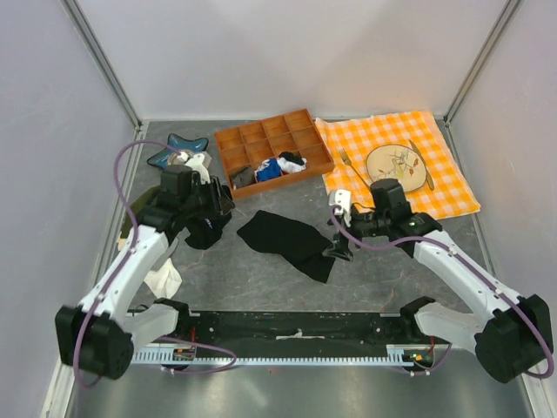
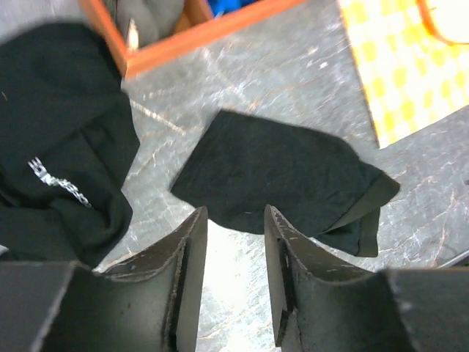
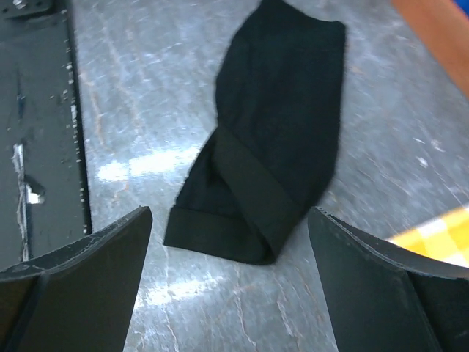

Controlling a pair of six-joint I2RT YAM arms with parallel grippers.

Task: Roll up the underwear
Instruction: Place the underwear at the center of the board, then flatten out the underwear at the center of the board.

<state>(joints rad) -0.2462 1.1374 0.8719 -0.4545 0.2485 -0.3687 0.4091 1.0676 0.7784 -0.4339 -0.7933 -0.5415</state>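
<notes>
On grey marbled tabletop [image 1: 252,286]: underwear [image 1: 287,244], soft black fabric, folded oblong.

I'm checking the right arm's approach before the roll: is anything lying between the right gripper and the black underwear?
Nothing visible does. The right gripper stands open at the folded end of the underwear, and only table surface shows between them. The other black cloth lies off by the left arm.
</notes>
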